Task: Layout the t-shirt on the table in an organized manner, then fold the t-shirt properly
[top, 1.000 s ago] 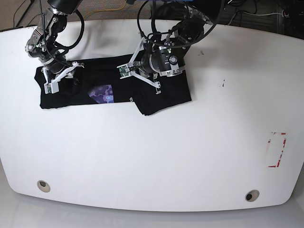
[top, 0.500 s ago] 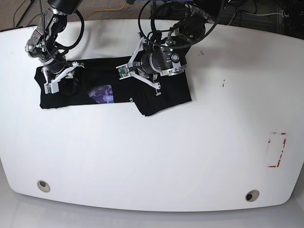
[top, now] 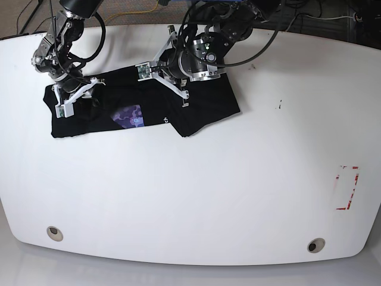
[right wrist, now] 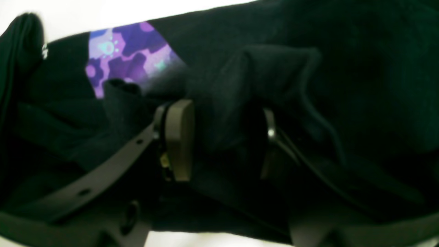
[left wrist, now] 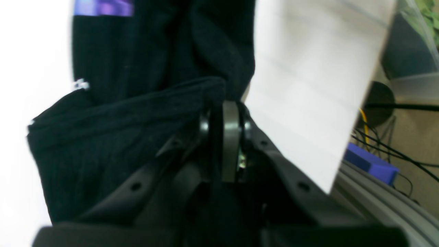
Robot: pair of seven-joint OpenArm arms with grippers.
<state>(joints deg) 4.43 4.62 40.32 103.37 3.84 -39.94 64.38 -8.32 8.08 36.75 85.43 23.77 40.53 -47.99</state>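
From the left wrist view, the left gripper (left wrist: 226,113) has its jaws pressed together on a bunched fold of the black t-shirt (left wrist: 130,137); a grey pad (left wrist: 230,137) shows edge-on with cloth pinched against it. A strip of purple print (left wrist: 103,7) sits at the far top of the shirt, and the white table (left wrist: 308,96) runs off to the right, with cables and a blue object on the floor beyond its edge. From the right wrist view, the right gripper (right wrist: 223,140) stands partly spread, a thick ridge of the t-shirt (right wrist: 343,85) rising between its fingers (right wrist: 178,140); the tan pad on the left touches the cloth, the darker pad on the right is half buried in it, but it does not grip that ridge. The purple patch (right wrist: 127,58) with small teal marks lies up and to the left. From the base view, the t-shirt (top: 208,113) lies in the far left part of the table (top: 208,196), stretched sideways in a long crumpled band. The right gripper (top: 74,98) is on its left end, and the left gripper (top: 164,80) is over its far edge near the middle. Two grey grommet holes (top: 54,233) sit near the table's near edge, and a red-outlined rectangle (top: 347,187) is at the right, well apart from the shirt.
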